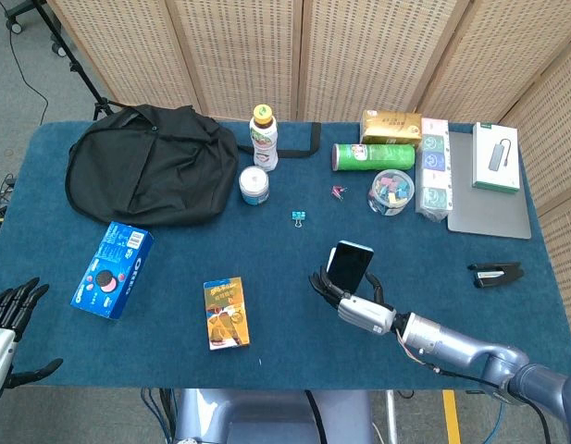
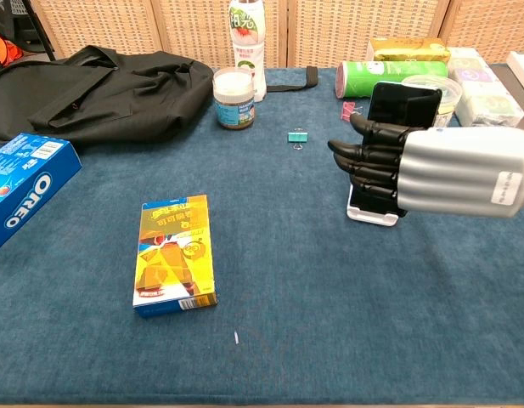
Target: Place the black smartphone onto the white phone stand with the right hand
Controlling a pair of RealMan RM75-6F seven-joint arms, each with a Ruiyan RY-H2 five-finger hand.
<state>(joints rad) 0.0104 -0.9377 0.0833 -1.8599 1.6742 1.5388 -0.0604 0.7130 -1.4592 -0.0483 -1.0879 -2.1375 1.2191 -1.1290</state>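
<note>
The black smartphone (image 1: 350,264) (image 2: 408,102) stands upright and leans back on the white phone stand (image 2: 369,214), whose base shows under my right hand. My right hand (image 1: 361,305) (image 2: 431,174) is just in front of the phone in the chest view. Its fingers (image 2: 363,153) are stretched out to the left and hold nothing that I can see. Whether the hand still touches the phone is hidden by the hand itself. My left hand (image 1: 7,326) hangs off the table's near left corner with its fingers apart and empty.
A yellow snack box (image 1: 226,313) and a blue Oreo box (image 1: 112,269) lie to the left. A black bag (image 1: 151,165), bottle (image 1: 263,137), jar (image 1: 254,185), teal binder clip (image 1: 298,216), green can (image 1: 373,155) and clip tub (image 1: 391,191) sit behind.
</note>
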